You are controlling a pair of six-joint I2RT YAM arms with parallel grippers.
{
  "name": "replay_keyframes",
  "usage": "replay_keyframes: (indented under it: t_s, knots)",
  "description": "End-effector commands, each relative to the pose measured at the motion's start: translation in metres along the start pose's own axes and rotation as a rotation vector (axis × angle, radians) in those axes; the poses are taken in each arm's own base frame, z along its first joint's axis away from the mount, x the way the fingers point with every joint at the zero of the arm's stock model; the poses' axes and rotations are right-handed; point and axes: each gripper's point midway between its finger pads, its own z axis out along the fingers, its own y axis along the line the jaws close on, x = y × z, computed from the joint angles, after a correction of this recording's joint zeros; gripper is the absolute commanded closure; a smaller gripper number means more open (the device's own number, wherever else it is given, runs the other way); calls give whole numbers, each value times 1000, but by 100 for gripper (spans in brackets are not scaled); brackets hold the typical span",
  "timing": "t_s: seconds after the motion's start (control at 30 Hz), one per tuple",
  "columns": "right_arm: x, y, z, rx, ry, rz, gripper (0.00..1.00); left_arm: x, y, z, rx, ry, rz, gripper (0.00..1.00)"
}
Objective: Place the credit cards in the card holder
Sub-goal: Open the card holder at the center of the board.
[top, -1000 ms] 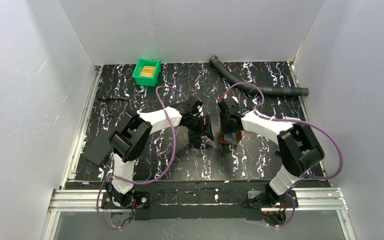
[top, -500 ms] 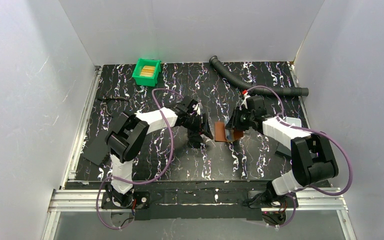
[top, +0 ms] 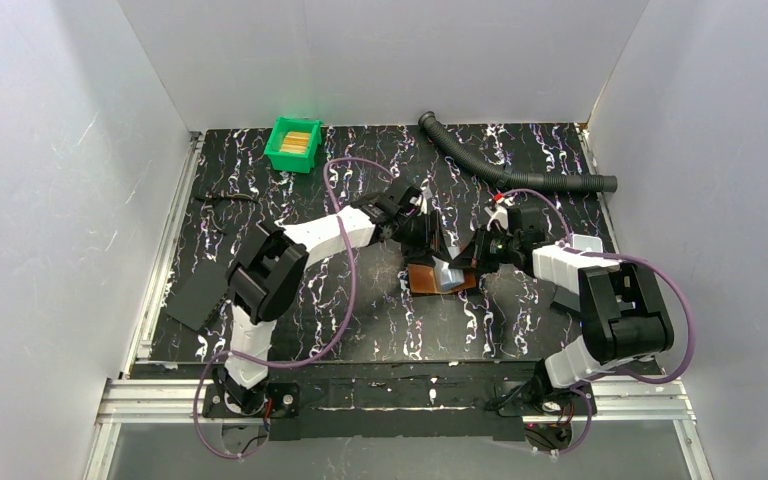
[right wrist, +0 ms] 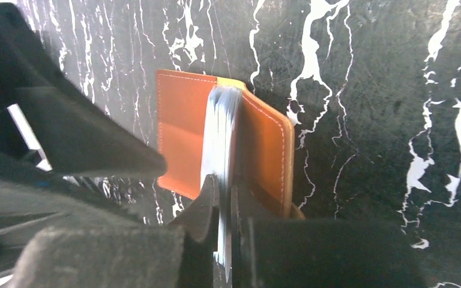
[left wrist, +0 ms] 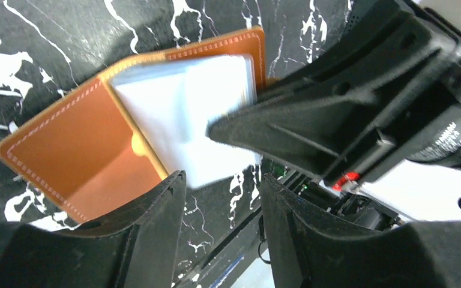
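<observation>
So, quick status from my end. The card holder (top: 425, 280) lies opened out in the middle of the table (top: 360, 330), between the two arms. Its brown leather covers are splayed and its long axis runs roughly left to right, with the fold running near to far. The pale pocket leaves (left wrist: 186, 108) stand up from the fold.

The right gripper (right wrist: 225, 183) is pinched nearly closed on the free edge of those leaves, holding them on edge. The left gripper (left wrist: 223, 179) hangs just over the holder, fingers moderately apart with nothing between them.

The credit cards (top: 297, 138) are well apart from all this, in the green bin (top: 290, 160) at the far left corner. From overhead I can't tell which way they point.

My read on handling: the holder looks light and floppy, so it'll probably skid or fold shut if nothing pins it. The leaves look thin and slick, so I'd grip low near the fold instead of at the tips. The cards should be stiff but very thin, so I'd take one by a short edge, not flat.
</observation>
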Motion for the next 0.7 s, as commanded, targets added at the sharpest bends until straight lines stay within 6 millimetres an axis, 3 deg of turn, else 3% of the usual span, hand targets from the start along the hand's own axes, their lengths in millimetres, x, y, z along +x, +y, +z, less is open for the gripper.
replay_keyframes:
  t_s: [0.0, 0.13, 0.3, 0.53, 0.67]
  knots:
    - [1, 6, 1, -60, 8, 10, 96, 0, 15, 15, -76, 13, -13, 53]
    - [-3, 9, -1, -78, 3, 11, 91, 5, 36, 23, -165, 38, -13, 53]
    - [-1, 17, -6, -113, 10, 8, 75, 14, 52, 31, -205, 72, -37, 58]
    - [-4, 20, -20, -116, -9, 5, 55, 22, 64, 36, -230, 94, -59, 64]
    - [-7, 16, -27, -112, -21, 8, 50, 24, 67, 35, -236, 97, -59, 65]
